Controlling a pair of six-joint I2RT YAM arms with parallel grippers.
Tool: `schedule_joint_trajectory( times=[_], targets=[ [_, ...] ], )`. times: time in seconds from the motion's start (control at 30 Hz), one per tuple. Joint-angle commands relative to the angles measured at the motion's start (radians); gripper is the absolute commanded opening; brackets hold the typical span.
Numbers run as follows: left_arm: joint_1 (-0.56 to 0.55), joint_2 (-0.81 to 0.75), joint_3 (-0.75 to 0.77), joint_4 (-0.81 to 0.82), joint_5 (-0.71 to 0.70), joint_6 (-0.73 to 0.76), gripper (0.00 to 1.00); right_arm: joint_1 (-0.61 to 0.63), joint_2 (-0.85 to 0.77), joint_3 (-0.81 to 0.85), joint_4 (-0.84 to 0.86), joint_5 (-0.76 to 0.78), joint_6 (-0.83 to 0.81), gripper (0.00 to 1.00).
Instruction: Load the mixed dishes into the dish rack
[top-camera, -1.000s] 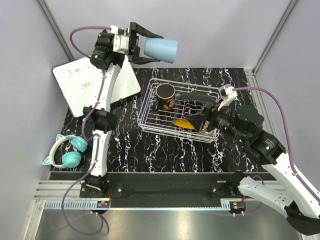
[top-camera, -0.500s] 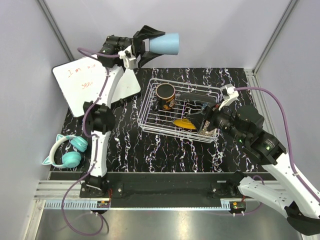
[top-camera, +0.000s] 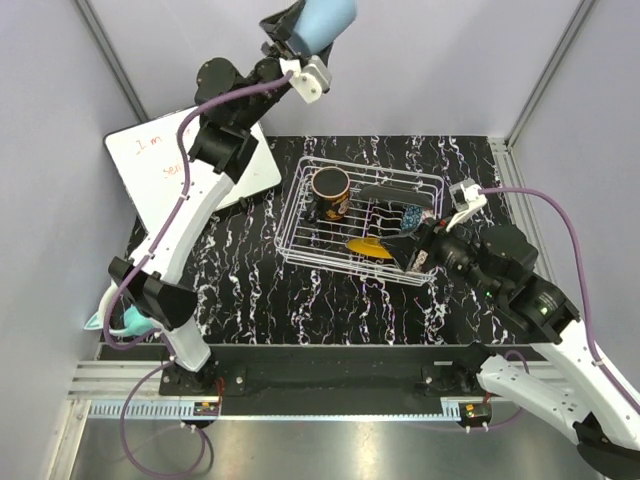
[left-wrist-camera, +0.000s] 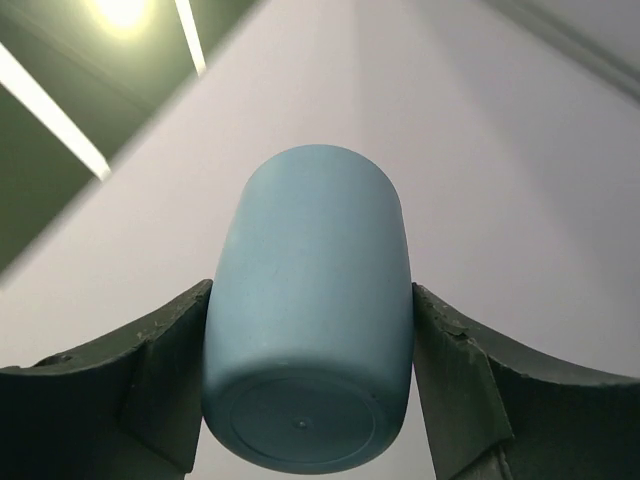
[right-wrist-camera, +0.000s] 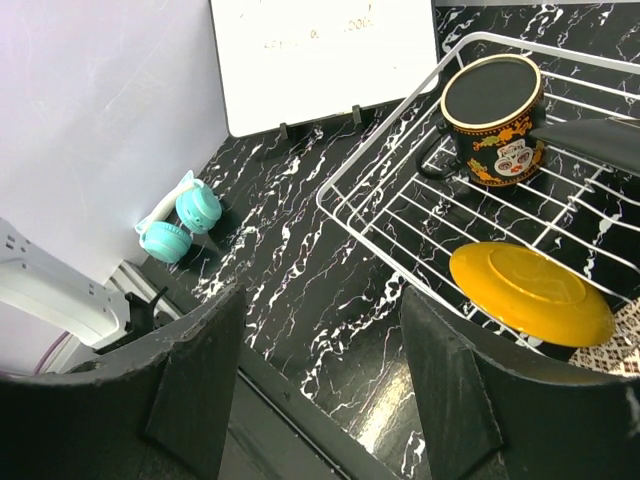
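top external view: within the last second the left arm has swung up and back. The left gripper (top-camera: 303, 28) now rides at the top of the frame, beyond the far edge of the worktop (top-camera: 250, 285). The pale blue cup (top-camera: 326, 18) has risen with it from a level carry off the rack's far left corner. its claw is closed on the cup's sides at roughly mid-spread.

the dish rack (top-camera: 300, 215) sits at the middle of the worktop toward the far edge. it holds the black-orange mug (top-camera: 330, 192) in its far left corner and the yellow plate (right-wrist-camera: 530, 293) near its near rim.

judgement: the cup is secured but not yet loaded. it stands well above and behind the rack, so a descent toward an open bay is what remains.

left wrist view: shows the cup's side and base, with the walls and the ceiling lights (left-wrist-camera: 120, 12) behind. it confirms both fingers touch the cup, but the rack is not visible.

right wrist view: the right gripper (right-wrist-camera: 322, 365) stands wide with nothing between its jaws, over the rack's near right corner. a patterned edge, likely the floral dish (right-wrist-camera: 612, 352), lies just beside it. this view also shows the whiteboard (right-wrist-camera: 320, 50) at the top and headphones (right-wrist-camera: 180, 225) at the left.
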Motion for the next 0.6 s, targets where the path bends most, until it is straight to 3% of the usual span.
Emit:
schedule_joint_trajectory(
  times=[0.0, 0.2, 0.4, 0.57],
  targets=[
    [0.036, -0.035, -0.182, -0.206, -0.372, -0.196, 0.0, -0.004, -0.064, -0.033, 0.036, 0.054, -0.013, 0.72],
    [0.016, -0.063, -0.227, -0.567, -0.463, -0.412, 0.0, -0.004, -0.103, -0.071, 0.028, 0.074, -0.016, 0.72],
    [0.011, -0.057, -0.152, -0.905, -0.371, -0.56, 0.0, -0.004, -0.184, -0.157, 0.024, 0.106, 0.005, 0.72],
    [0.011, -0.086, -0.173, -1.076, -0.238, -0.539, 0.0, -0.006, -0.221, -0.21, 0.018, 0.123, 0.005, 0.72]
  ],
)
